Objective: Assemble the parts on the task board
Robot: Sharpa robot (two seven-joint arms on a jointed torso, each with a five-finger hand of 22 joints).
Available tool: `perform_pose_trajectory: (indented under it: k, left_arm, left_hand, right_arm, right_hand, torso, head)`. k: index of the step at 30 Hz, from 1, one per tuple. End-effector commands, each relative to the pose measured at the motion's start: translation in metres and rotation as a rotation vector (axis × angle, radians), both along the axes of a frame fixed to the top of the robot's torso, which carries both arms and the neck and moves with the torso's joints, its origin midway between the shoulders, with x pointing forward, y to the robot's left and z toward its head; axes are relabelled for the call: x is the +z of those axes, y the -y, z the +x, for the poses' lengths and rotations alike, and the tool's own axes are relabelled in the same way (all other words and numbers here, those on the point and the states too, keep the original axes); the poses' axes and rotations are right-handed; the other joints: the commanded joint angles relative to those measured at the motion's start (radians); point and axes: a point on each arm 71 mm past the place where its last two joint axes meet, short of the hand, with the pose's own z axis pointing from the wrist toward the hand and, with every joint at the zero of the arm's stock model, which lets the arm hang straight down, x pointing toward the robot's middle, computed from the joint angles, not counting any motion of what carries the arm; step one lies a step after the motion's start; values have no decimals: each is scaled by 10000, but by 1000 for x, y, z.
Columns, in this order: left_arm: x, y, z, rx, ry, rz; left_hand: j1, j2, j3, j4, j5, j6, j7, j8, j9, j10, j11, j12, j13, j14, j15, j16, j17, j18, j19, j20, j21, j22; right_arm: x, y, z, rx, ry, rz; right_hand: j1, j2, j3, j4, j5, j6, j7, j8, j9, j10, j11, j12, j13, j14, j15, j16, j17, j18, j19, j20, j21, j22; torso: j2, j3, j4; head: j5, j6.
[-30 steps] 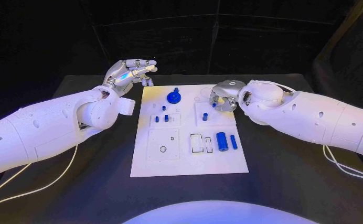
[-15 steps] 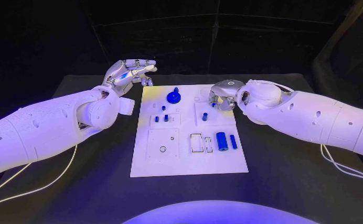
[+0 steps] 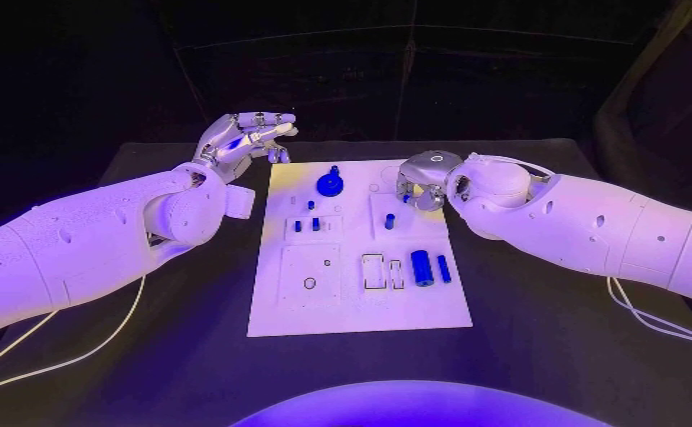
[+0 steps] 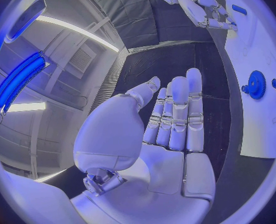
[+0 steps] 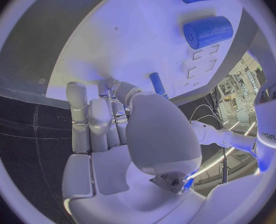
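The white task board [image 3: 361, 292] lies in the middle of the table. On it are a blue gear [image 3: 330, 185], two small blue pegs [image 3: 306, 225], a single peg [image 3: 389, 219], a thick blue cylinder [image 3: 421, 267] and a thin blue rod [image 3: 444, 268]. My right hand [image 3: 424, 177] hangs over the board's far right part with its fingers pointing down. In the right wrist view its thumb [image 5: 122, 92] meets the fingertips just beside the peg [image 5: 157, 83]. Whether anything is pinched is hidden. My left hand [image 3: 245, 137] is raised off the board's far left corner, fingers straight, holding nothing.
Black cloth covers the table [image 3: 548, 327] around the board. White cables [image 3: 642, 312] trail beside my right arm, and another beside my left arm [image 3: 87, 347]. In the left wrist view the gear [image 4: 256, 84] and my right hand [image 4: 207, 10] lie beyond the open palm.
My right hand has stayed in place over the board. My left hand has barely moved.
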Motion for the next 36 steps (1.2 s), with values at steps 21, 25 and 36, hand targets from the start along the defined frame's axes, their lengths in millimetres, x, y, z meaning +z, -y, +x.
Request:
perform_pose_trajectory:
  k: [21,25,36]
  left_arm:
    - [0,-4,1,9,-48,-38]
    - [0,-5,1,28,-54,-28]
    - [0,-2,1,-30,-79,-44]
  left_hand:
    - [-17,-20,-84,12,-7,-21,64,-77,-18,-18,76,-74,-18,-85,-7,-63,-23,121,-48,27,-60,-28]
    - [-17,-20,-84,12,-7,-21,64,-77,-18,-18,76,-74,-18,-85,-7,-63,-23,121,-48,27,-60,-28]
    - [-2,-11,-88,8,-7,-32,72,-82,-18,-31,82,-79,-18,-91,-2,-69,-30,121,-47,31,-75,-40]
  right_arm:
    - [17,9,-13,-219,1152,1622]
    - [21,9,-20,-203,1074,1918]
    - [37,-28,-50,847,747,3008]
  right_hand:
    - [-324,-77,-85,121,-60,37,-8,-49,-3,-7,26,-199,-39,357,-41,352,309,-107,172,30,251,325]
    - [-324,-77,-85,121,-60,37,-8,-49,-3,-7,26,-199,-39,357,-41,352,309,-107,172,30,251,325]
    - [-352,-72,-87,140,-57,28,1,-61,-4,-19,34,-229,-42,368,-36,410,364,-118,199,35,296,390]
  torso:
    - [-4,-8,0]
    - [-13,-11,3]
    - [-2,-14,23]
  head:
    - [8,18]
    - [21,22]
    - [146,11]
